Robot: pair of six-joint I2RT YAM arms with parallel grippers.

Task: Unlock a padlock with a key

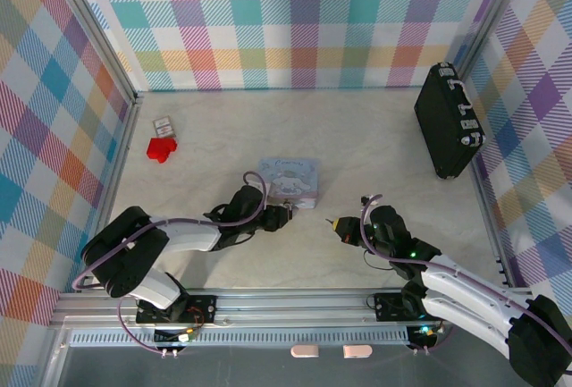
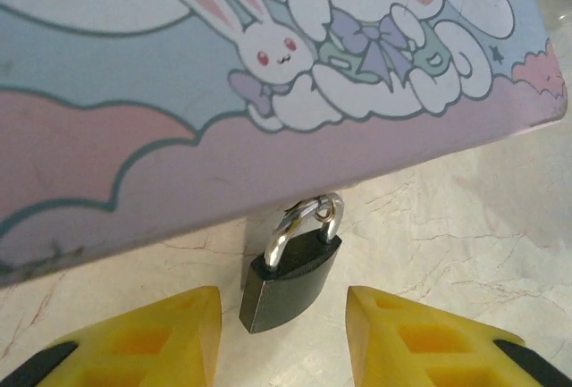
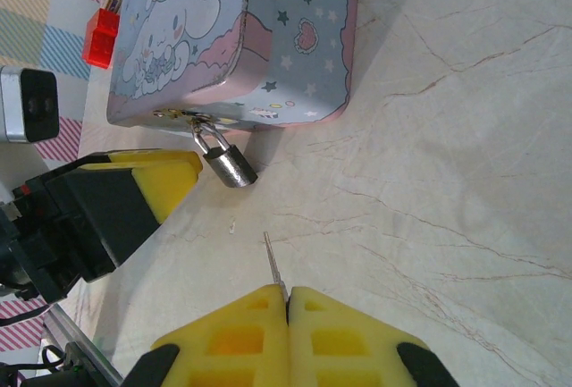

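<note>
The padlock (image 2: 290, 275), small and dark with a silvery shackle, hangs from the clasp of a pale blue cartoon tin (image 2: 223, 65) and rests on the table. My left gripper (image 2: 282, 305) is open, one yellow finger (image 2: 152, 342) on each side of the lock body with a gap on both sides. In the right wrist view the padlock (image 3: 229, 164) lies ahead and to the left. My right gripper (image 3: 288, 302) is shut on the key (image 3: 273, 266), whose thin blade points toward the lock from a short way off. From above, the left gripper (image 1: 275, 217) sits at the tin's (image 1: 290, 180) near edge and the right gripper (image 1: 336, 225) stands to its right.
A big black case (image 1: 447, 121) stands at the back right by the wall. At the back left a red block (image 1: 161, 148) lies beside a small card (image 1: 163, 126). Plaid walls close in three sides. Bare marbled table (image 1: 357, 146) lies between the tin and the case.
</note>
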